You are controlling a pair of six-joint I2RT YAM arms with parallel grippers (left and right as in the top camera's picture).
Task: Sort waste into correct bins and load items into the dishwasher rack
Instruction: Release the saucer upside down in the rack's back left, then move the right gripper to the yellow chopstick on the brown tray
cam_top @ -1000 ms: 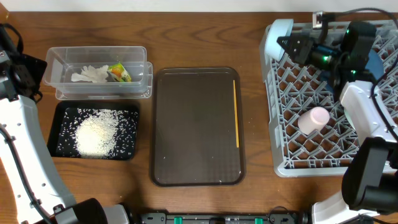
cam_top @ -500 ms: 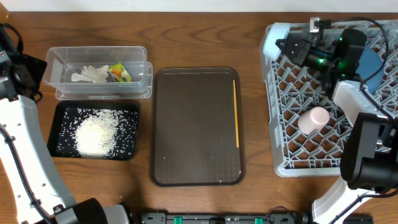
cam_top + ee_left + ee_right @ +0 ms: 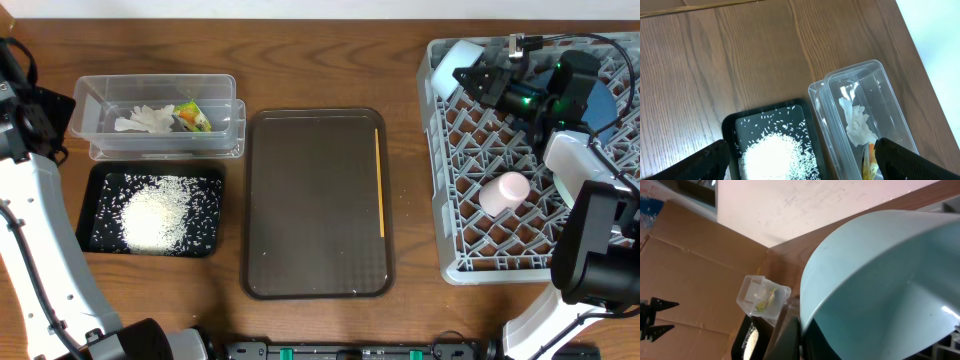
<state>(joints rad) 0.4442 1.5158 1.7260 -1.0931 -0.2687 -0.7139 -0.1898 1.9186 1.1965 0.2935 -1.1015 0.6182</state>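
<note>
My right gripper is shut on the rim of the mint-white bowl, which is tilted on edge in the far left corner of the grey dishwasher rack. The right wrist view shows the bowl filling the frame, its rim pinched between the fingers. A pink cup lies in the rack. A dark-blue plate stands behind the right arm. The clear tub holds a white tissue and a yellow-green wrapper. Rice lies in the black tray. My left gripper is open above both bins.
A brown serving tray lies mid-table with a thin yellow stick along its right side. My left arm runs down the table's left edge. Cables hang over the rack's far side.
My right gripper has moved down a little with the bowl in the rack's corner. The left arm has not moved.
</note>
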